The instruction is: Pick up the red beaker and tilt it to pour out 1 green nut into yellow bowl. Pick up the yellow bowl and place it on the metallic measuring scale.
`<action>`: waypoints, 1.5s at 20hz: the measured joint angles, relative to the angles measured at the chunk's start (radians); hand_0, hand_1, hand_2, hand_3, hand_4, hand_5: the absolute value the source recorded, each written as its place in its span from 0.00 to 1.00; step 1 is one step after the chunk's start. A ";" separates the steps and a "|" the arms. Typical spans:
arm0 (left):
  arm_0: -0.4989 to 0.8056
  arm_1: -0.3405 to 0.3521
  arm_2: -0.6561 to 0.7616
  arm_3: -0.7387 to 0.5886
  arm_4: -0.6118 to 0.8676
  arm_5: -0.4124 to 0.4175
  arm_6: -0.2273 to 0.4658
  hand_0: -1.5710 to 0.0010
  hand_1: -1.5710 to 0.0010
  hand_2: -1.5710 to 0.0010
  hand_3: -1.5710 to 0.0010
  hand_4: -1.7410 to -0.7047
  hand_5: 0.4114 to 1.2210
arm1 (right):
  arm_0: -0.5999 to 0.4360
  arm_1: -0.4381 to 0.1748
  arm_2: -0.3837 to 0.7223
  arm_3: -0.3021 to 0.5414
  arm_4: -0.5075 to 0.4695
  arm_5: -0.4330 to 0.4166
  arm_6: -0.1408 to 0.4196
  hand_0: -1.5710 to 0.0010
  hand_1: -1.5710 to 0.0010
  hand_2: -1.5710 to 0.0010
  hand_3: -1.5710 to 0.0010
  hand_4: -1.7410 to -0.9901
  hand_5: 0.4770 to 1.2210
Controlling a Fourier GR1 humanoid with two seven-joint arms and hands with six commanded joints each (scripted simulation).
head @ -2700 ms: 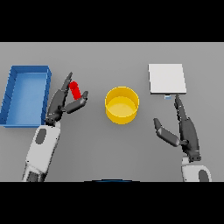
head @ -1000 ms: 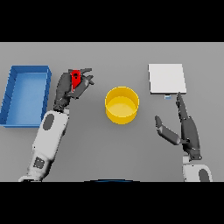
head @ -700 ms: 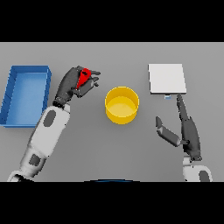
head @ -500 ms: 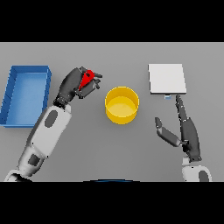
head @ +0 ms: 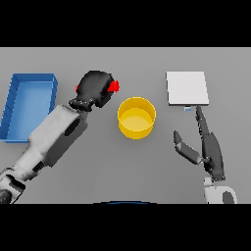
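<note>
Left hand (head: 95, 88) wraps the red beaker (head: 113, 87) beside the yellow bowl (head: 137, 117) — blue tray (head: 29, 105) to the left, right hand (head: 208, 147) open.

From my seat, the red beaker (head: 113, 87) is almost wholly buried in the left hand (head: 95, 89): I see only a red tip toward the yellow bowl (head: 137, 117) and a sliver on the far side. I cannot tell its tilt, nor whether any nut is inside it or in the bowl. A tiny mark at the scale's (head: 187, 87) near edge is too small to read.
</note>
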 measured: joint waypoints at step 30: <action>-0.507 -0.006 -0.667 0.259 -0.414 -0.369 -0.264 0.00 0.00 0.00 0.00 0.01 1.00 | 0.002 0.040 -0.011 0.031 0.000 -0.040 0.001 1.00 1.00 1.00 1.00 0.70 0.15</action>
